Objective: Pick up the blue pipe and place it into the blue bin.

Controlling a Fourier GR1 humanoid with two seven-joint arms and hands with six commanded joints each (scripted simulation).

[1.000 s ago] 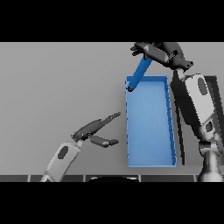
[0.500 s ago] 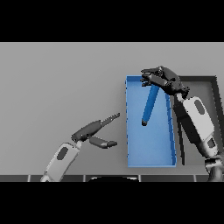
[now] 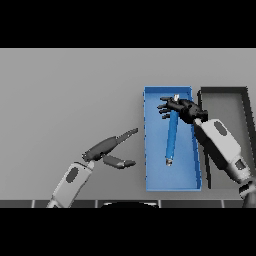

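Pipe in the bin: the blue pipe (image 3: 171,137) lies lengthwise inside the blue bin (image 3: 150,150), its top end under the right hand (image 3: 180,108), whose fingers are spread wide and grip nothing. Risk, I'd say, is the hand snagging that end on withdrawal and tipping the pipe over the wall; the left hand (image 3: 107,148) idles open on the table.

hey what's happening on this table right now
The robot is putting a blue pipe into a blue bin. The pipe lies lengthwise inside the bin, and the right hand is over its far end with fingers spread, apparently no longer gripping it. The left hand hovers open over the grey table to the left of the bin, idle. A dark tray sits just right of the bin.
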